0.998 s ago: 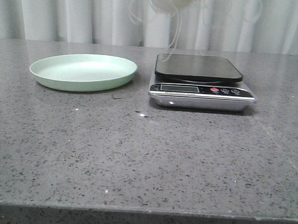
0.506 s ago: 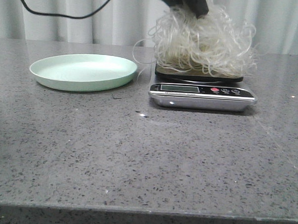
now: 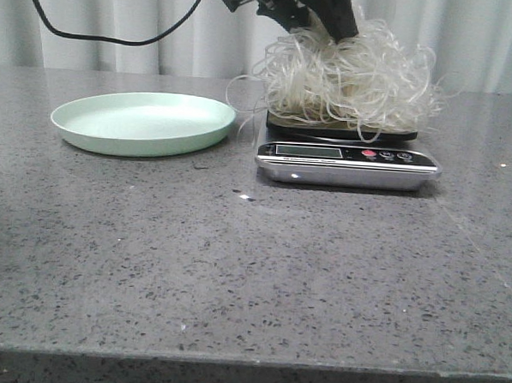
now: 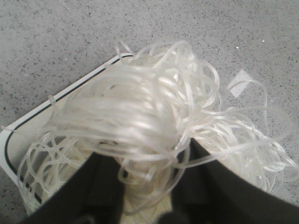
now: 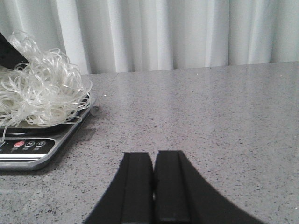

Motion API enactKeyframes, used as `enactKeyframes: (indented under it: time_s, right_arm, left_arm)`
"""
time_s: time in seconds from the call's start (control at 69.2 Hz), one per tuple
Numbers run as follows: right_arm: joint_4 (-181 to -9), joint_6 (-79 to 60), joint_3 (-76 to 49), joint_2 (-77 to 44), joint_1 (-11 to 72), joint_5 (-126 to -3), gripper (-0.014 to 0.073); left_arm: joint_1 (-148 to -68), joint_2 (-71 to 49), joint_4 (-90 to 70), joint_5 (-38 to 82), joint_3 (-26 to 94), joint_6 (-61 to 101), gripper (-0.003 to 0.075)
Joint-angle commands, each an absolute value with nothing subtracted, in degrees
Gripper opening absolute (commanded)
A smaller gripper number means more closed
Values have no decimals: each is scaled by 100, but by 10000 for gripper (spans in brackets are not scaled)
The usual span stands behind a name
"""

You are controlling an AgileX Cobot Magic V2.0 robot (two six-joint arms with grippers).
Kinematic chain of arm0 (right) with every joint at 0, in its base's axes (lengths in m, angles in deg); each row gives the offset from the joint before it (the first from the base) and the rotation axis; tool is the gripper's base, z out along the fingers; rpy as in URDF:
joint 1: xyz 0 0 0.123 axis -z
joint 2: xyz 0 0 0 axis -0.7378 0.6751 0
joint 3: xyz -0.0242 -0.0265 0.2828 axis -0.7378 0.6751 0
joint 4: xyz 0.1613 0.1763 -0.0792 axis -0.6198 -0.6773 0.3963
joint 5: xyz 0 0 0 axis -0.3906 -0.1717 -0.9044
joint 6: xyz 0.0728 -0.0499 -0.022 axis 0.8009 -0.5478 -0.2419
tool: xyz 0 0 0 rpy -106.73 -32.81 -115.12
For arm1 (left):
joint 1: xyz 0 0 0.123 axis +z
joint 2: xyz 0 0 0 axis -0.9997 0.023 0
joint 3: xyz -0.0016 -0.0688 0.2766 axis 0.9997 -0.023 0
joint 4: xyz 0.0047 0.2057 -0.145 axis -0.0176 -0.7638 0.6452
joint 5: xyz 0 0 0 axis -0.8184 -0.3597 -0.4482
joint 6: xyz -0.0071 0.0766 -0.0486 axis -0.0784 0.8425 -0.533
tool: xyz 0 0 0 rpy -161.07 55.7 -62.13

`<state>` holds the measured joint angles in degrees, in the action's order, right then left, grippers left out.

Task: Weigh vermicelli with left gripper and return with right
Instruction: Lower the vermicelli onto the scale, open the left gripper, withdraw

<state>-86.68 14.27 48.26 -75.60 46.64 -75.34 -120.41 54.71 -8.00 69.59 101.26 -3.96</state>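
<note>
While the vermicelli [image 3: 348,76] sat in a fluffy heap on the scale [image 3: 347,156], the left gripper [image 4: 147,186] pinched its top; the right gripper [image 5: 154,186] was shut on nothing — the noodles looked light, springy, breakable, best grabbed mid-heap.

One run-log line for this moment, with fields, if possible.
vermicelli: on scale | left gripper: shut on it | right gripper: shut, idle | plate: bare

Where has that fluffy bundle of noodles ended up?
In the front view, the vermicelli sits on the kitchen scale, right of the pale green plate, with the left claw in its top.
</note>
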Motion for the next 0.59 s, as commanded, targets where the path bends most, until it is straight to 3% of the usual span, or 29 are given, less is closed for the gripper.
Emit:
enactKeyframes:
  time_s: [0.0,0.101,0.434,0.578]
  right_arm:
    - [-8670,1425,4779,-7645,4693,-7997,150]
    - [-8670,1425,4779,-7645,4693,-7997,150]
    - [-8670,1425,4779,-7645,4693,-8023,150]
    - [-8670,1425,4779,-7645,4693,-8100,150]
  left_arm:
    - [-12000,5101,-597,6816,10329,-407,478]
    - [-11987,5058,-597,6867,10442,-407,520]
    - [-11693,4737,-652,7779,11162,-407,511]
    - [-11499,4422,-1630,8101,11161,-826,501]
